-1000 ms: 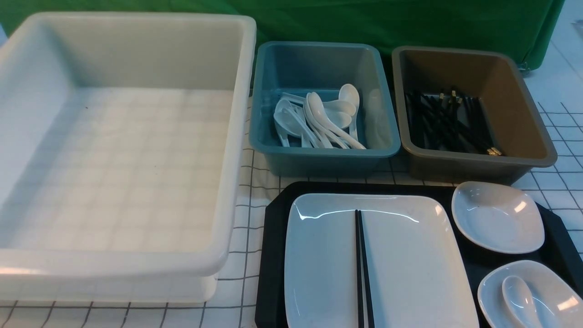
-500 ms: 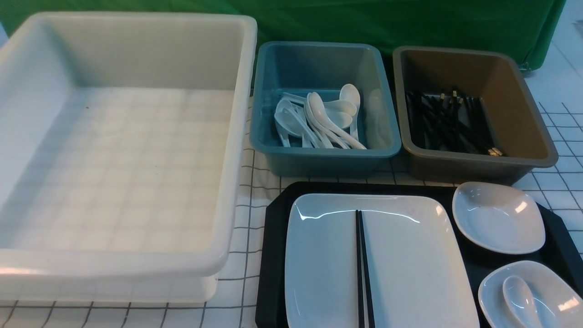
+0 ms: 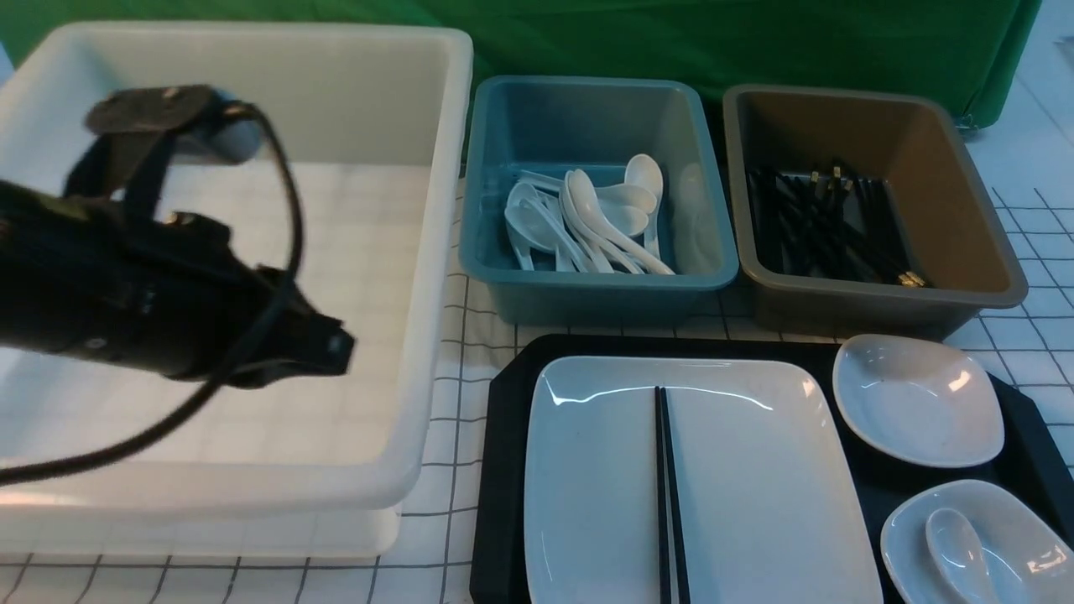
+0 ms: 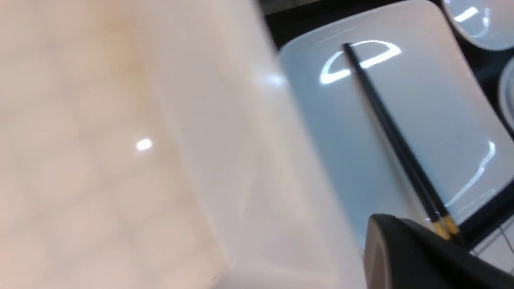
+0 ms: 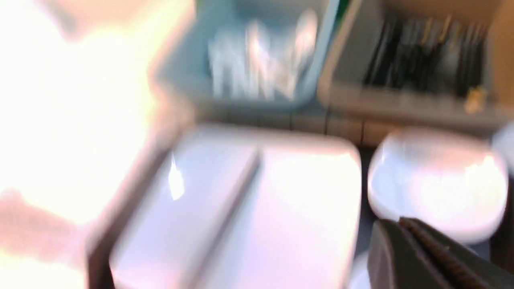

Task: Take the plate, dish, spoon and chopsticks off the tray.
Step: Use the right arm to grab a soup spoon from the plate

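1. Front view, far left: the left gripper hangs over the white tub, well apart from the tray. Its jaws are closed, and nothing shows in them.
2. The plate lies flat on the tray. It is probably stiff, heavy, slick and breakable, so a firm pinch over a rim edge seems best.
3. The chopsticks lie side by side across the plate's middle. They look light and likely to roll, so pinch both together near mid-length.
4. The spoon sits in the nearer small dish, with the farther small dish behind it. It looks glossy and slippery, and its handle suits gripping.
5. In the blurred right wrist view, the right gripper has its jaws seemingly pressed together and empty.
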{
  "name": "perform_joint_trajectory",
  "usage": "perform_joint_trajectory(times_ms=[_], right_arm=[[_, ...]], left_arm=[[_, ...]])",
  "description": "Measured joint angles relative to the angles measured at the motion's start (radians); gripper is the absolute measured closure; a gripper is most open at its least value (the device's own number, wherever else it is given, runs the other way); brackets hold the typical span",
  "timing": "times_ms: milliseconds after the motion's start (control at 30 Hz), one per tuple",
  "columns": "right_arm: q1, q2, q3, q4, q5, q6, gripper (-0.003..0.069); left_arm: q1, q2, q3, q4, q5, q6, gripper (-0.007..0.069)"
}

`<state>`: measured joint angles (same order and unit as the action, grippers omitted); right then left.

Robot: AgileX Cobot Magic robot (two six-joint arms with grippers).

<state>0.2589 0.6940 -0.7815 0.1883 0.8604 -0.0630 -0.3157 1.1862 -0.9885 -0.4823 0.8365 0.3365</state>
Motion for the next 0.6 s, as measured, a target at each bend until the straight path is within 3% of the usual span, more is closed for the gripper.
perform_joint_trajectory(times_ms=[133,267,367,433,600], right_arm=[[0.003,0.26,-0.067,-0.12,0.197,-0.04,0.065],[0.003,0.424,-0.072,-0.199,0.247,-0.039,0.0609],[0.003,0.508,-0.073,-0.212,0.245,-0.038,0.0538],[0.003,0.564,-0.073,-0.215,0.227,-0.035,0.0427],[0.003,0.66,-0.074,-0.24,0.188,-0.022,0.0246]], left_arm=[[-0.244,0.044,-0.068,0.045,-0.029,-0.048,0.0636],[-0.419,0.111,-0.099,0.05,-0.035,-0.057,0.0637],[-0.518,0.167,-0.111,0.054,-0.037,-0.059,0.0637],[-0.575,0.232,-0.127,0.054,-0.039,-0.06,0.0637],[-0.615,0.334,-0.183,0.053,-0.023,-0.087,0.0637]])
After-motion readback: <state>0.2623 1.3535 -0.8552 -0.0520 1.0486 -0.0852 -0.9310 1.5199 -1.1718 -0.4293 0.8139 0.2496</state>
